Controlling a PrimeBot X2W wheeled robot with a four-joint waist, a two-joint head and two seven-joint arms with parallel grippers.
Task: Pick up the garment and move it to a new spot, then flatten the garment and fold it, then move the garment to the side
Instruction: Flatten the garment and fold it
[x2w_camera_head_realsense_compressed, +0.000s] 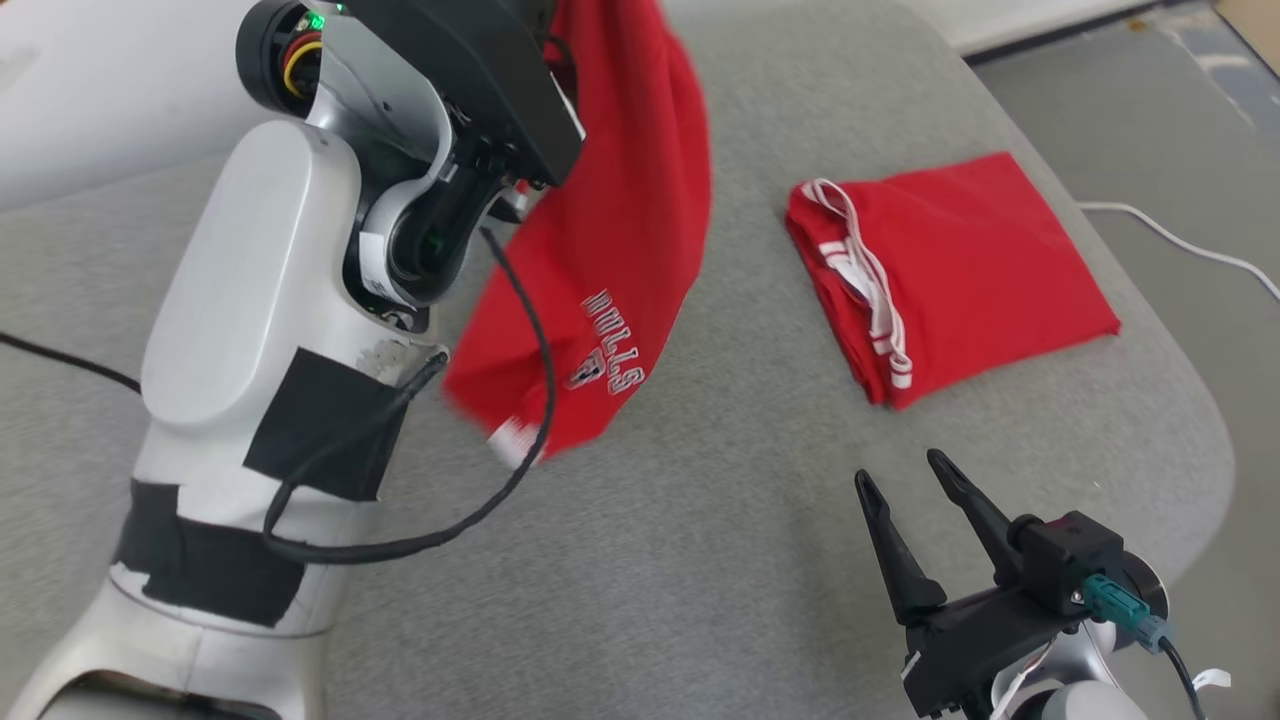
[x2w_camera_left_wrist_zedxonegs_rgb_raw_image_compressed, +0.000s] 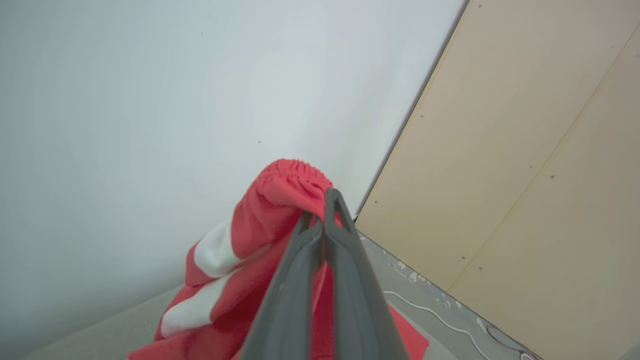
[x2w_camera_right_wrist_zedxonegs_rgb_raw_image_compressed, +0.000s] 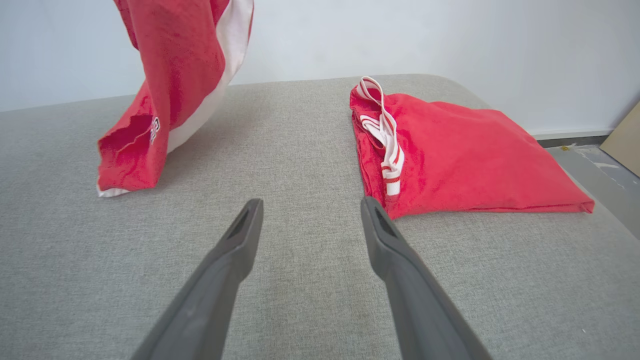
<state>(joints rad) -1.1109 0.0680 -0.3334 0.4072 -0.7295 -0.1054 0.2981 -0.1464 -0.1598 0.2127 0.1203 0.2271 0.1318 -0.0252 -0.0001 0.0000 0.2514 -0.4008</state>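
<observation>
A red garment (x2w_camera_head_realsense_compressed: 610, 250) with white trim and white lettering hangs in the air above the grey table's left half. My left gripper (x2w_camera_left_wrist_zedxonegs_rgb_raw_image_compressed: 322, 212) is shut on its gathered elastic waistband (x2w_camera_left_wrist_zedxonegs_rgb_raw_image_compressed: 295, 177), with the cloth draping down below it. The garment's lower hem (x2w_camera_right_wrist_zedxonegs_rgb_raw_image_compressed: 125, 165) hangs just above the tabletop in the right wrist view. My right gripper (x2w_camera_head_realsense_compressed: 905, 475) stands open low at the front right, nothing between its fingers (x2w_camera_right_wrist_zedxonegs_rgb_raw_image_compressed: 240, 235), pointing at bare table.
A second red garment (x2w_camera_head_realsense_compressed: 950, 270) with white striped trim lies folded on the right part of the grey padded table (x2w_camera_head_realsense_compressed: 700, 560). A white cable (x2w_camera_head_realsense_compressed: 1180, 240) runs on the floor beyond the table's right edge. My left forearm (x2w_camera_head_realsense_compressed: 250, 330) fills the left foreground.
</observation>
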